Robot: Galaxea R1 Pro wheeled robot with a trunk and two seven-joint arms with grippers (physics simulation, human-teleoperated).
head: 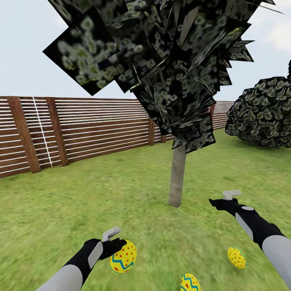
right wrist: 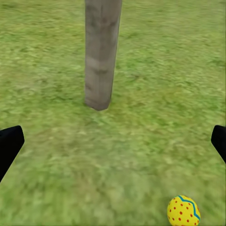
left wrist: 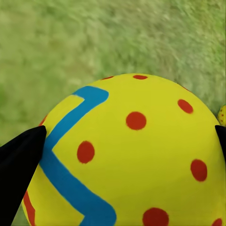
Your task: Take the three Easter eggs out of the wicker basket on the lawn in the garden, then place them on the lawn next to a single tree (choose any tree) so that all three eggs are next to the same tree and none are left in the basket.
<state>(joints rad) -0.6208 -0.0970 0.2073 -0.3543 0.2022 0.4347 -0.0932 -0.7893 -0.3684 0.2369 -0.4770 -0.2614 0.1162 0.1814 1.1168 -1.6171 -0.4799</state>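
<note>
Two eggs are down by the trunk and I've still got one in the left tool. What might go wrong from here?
1. The left tool holds the dotted egg above the lawn; released from there, it may roll away from the tree.
2. The striped egg lies close by, so the lowering egg could knock it.
3. The open right tool is empty; the right arm passes close to the third egg and could nudge it when swinging.

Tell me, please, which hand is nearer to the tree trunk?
The right. The right hand hangs open just right of the trunk, while the left hand, holding a dotted egg, sits farther back on the trunk's left.
</note>
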